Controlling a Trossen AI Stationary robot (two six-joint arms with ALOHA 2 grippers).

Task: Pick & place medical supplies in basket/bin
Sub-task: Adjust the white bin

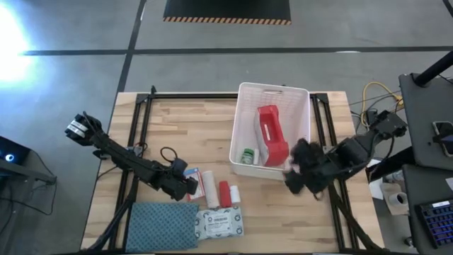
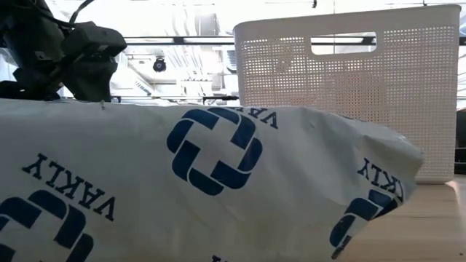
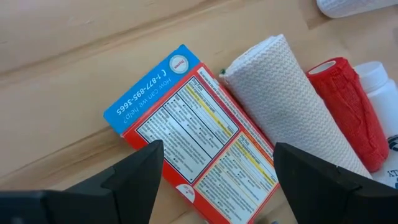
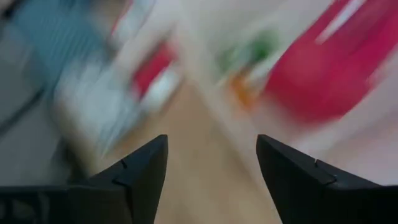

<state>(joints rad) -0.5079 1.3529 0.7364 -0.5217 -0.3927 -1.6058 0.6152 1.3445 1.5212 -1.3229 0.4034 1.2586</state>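
Note:
In the white bin [image 1: 304,106] a red pouch [image 1: 270,134] leans against the wall beside a small green-topped bottle [image 1: 248,156]. On the table lie a small box [image 3: 186,130], a white roll [image 3: 292,106], a red roll [image 3: 348,106] and a white bottle [image 3: 382,81] in a row. A white wipes packet [image 1: 219,223] lies nearer the front edge. My left gripper [image 3: 217,155] hovers open over the box, one finger on either side of it. My right gripper [image 1: 297,177] is open and empty, above the bin's near right corner.
A blue-grey folded cloth [image 1: 161,225] lies at the front left, next to the wipes packet [image 2: 204,182], which fills the low view's foreground. A black cable loop [image 1: 168,154] lies behind the left gripper. Bare wood stretches left of the bin [image 2: 349,87].

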